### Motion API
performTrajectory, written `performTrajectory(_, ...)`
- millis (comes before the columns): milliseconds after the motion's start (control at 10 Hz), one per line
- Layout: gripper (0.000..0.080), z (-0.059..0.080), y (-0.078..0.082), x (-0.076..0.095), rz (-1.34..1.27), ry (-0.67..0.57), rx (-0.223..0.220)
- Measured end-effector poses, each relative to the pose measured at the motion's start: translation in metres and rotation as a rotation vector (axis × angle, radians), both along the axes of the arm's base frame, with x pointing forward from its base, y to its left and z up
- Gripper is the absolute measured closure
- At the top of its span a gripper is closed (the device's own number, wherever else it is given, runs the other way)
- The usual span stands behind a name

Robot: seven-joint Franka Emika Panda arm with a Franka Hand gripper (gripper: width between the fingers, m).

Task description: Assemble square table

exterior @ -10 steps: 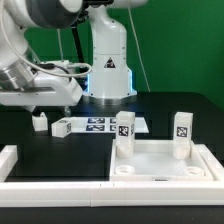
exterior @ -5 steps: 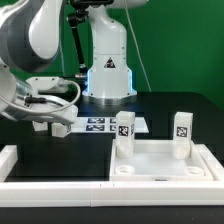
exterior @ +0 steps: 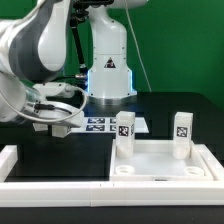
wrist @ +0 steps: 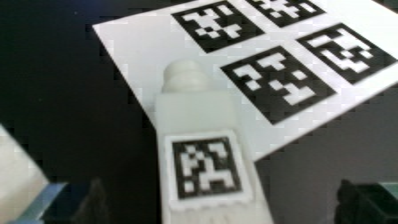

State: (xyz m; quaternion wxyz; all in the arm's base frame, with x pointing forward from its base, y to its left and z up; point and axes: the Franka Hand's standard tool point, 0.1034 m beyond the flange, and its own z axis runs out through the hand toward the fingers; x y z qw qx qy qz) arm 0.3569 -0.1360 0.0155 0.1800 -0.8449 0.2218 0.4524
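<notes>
**Lining up to pick a loose leg**

Hovers with the gripper (wrist: 217, 198) spread wide over a loose leg (wrist: 199, 130), one dark finger (wrist: 57, 198) on either side and neither touching. Clamps nothing. Shows that leg lying flat, tag upward, its rounded end overlapping an edge of the marker board (wrist: 134, 55). Puts this pick-up at the exterior view's left, well apart from the table top (exterior: 165, 160). Finds the top lying rim-up toward that view's right, with an upright leg (exterior: 125, 130) at one far corner and another upright leg (exterior: 182, 129) at the other.

Reads as the grasp stage for a further leg, perhaps halfway through the build. Calls next for a straight descent until the pads flank the leg's long sides, then a square squeeze across its width. Seems roughly aligned already, though slightly skewed. Wants that skew corrected first, since an off-axis pinch could twist the leg. Then needs a lift clear of the board and a carry to a free near corner of the top.
</notes>
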Motion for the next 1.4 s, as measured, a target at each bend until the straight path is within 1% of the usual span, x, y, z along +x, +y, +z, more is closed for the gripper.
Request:
performTrajectory(100, 0.0151, 0.0, -0.001, 0.002, 0.001, -0.003, -0.001)
performTrajectory(200, 0.0179, 0.0, 0.0, 0.001, 0.001, -0.002, -0.001)
performTrajectory(300, 0.0179, 0.0, 0.0, 0.001, 0.001, -0.002, -0.001)
performTrajectory(400, 0.0352, 0.0, 0.0, 0.001, 0.001, -0.002, -0.001)
performTrajectory(500, 0.0352, 0.0, 0.0, 0.001, 0.001, -0.002, -0.001)
performTrajectory(600, 0.0512, 0.0, 0.0, 0.001, 0.001, -0.002, -0.001)
performTrajectory(1200, 0.0511, 0.0, 0.0, 0.001, 0.001, -0.002, -0.001)
performTrajectory(1300, 0.0511, 0.003, 0.0, 0.004, 0.004, -0.007, 0.0)
performTrajectory(1400, 0.0511, 0.024, 0.005, 0.016, 0.03, -0.003, 0.017)
